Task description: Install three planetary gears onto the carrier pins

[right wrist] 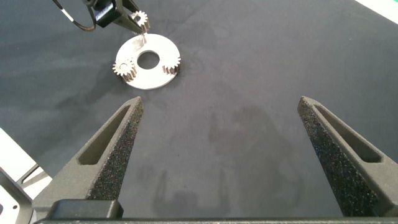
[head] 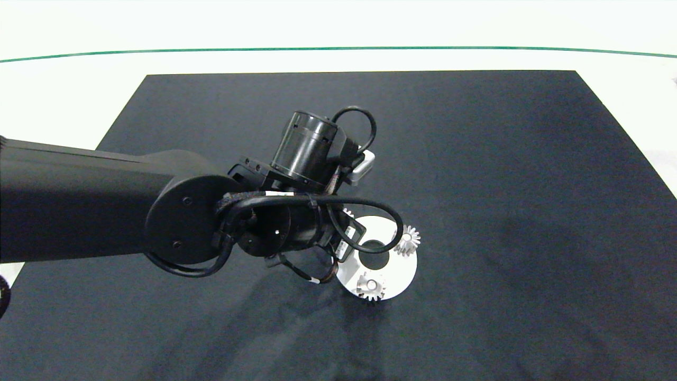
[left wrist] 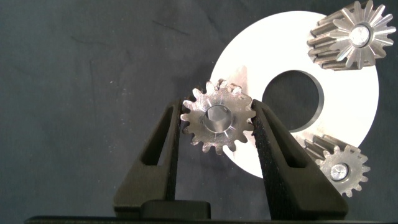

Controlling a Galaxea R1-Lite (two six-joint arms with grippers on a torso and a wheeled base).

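Over the disc [left wrist: 348, 106] rim, L gripper [left wrist: 216, 121] jaws clamp the third gear [left wrist: 217, 119] tilted, bore off vertical; two gears [left wrist: 351, 34] seated; R gripper [right wrist: 221, 130] jaws open, well apart.

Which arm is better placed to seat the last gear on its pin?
The left. Its gripper already holds the third gear over the white disc, whose other two gears sit on pins. The right gripper hangs open, away from the disc.
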